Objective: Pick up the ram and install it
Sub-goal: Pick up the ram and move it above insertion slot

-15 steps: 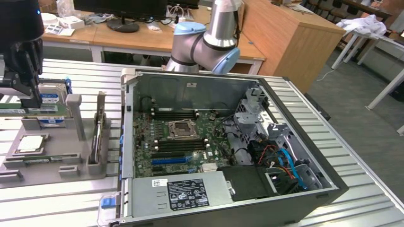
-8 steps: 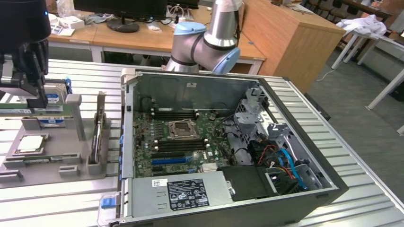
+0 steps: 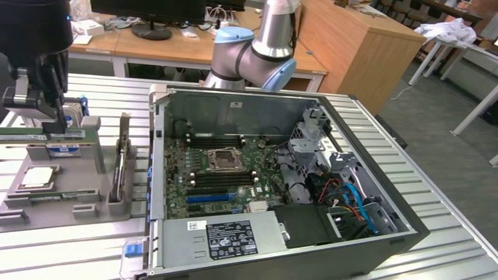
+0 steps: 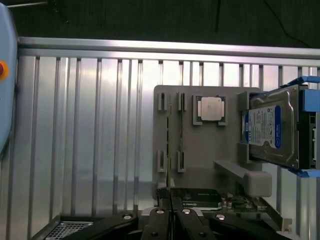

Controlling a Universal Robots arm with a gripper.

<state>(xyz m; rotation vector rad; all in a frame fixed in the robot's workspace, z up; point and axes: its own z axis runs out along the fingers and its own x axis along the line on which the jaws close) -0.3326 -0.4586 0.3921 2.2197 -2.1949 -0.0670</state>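
The ram (image 3: 23, 137) is a long thin green stick, held level above the grey parts holder (image 3: 78, 186) at the exterior view's left. My black gripper (image 3: 56, 129) is shut on it from above. In the wrist view the ram (image 4: 168, 150) shows edge-on as a thin line running out from between my closed fingers (image 4: 160, 220), over the holder (image 4: 200, 150). The open computer case (image 3: 374, 192) lies at the exterior view's right. Its motherboard's black memory slots (image 3: 214, 140) sit beside the processor socket (image 3: 221, 157).
On the holder are a square silver processor chip (image 4: 210, 109), a silver hard drive (image 4: 272, 127) with a blue-white label, an upright card (image 3: 122, 166) and another thin stick (image 4: 181, 132) in its slots. The bench is ribbed metal (image 4: 90, 140). The case wall (image 3: 155, 169) stands between holder and motherboard.
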